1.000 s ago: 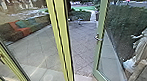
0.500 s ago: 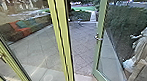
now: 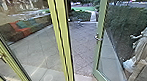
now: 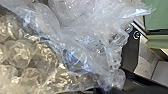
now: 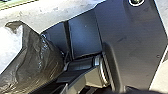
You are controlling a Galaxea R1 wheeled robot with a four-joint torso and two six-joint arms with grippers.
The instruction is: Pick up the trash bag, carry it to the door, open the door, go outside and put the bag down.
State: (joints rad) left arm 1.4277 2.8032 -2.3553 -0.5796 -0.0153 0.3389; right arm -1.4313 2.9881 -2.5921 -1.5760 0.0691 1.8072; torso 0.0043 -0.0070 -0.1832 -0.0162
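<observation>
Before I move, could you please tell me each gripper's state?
Left gripper: open or closed cannot be told; clear plastic shows in its wrist view.
Right gripper: cannot be told either; dark plastic shows in its wrist view.

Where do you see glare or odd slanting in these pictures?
Head view: a pale streak of light crosses the paving, and the open door leans, probably wide-angle distortion; left wrist view: bluish-white glints on the clear plastic; right wrist view: a white patch nearly washed out beside the dark plastic.
</observation>
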